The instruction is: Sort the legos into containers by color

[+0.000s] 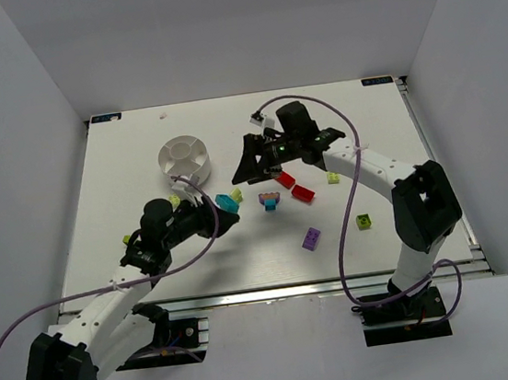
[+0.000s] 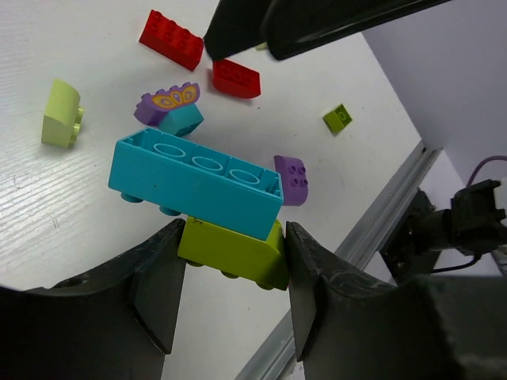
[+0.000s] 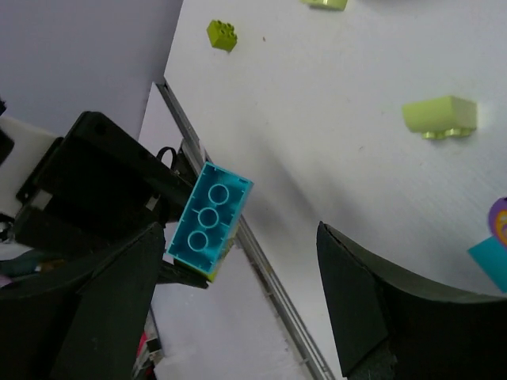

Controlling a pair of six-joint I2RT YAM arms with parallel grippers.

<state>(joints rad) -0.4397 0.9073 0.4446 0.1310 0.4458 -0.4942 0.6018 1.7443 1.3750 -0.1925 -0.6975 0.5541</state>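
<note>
My left gripper (image 2: 235,273) is shut on a lime-green lego (image 2: 234,253) with a long cyan lego (image 2: 198,184) stuck on top of it, held above the table. In the top view this gripper (image 1: 223,214) and the cyan lego (image 1: 227,203) are right of and below the round white divided dish (image 1: 183,159). My right gripper (image 1: 247,168) is open and empty, just above and right of the held legos. In the right wrist view the cyan lego (image 3: 210,220) shows between its spread fingers (image 3: 103,309).
Loose on the table: two red legos (image 1: 285,180) (image 1: 303,193), a purple-and-cyan piece (image 1: 269,202), a purple lego (image 1: 311,239), and lime-green ones (image 1: 334,177) (image 1: 364,221) (image 1: 235,194) (image 1: 175,200). The metal front rail (image 1: 276,291) runs along the near edge.
</note>
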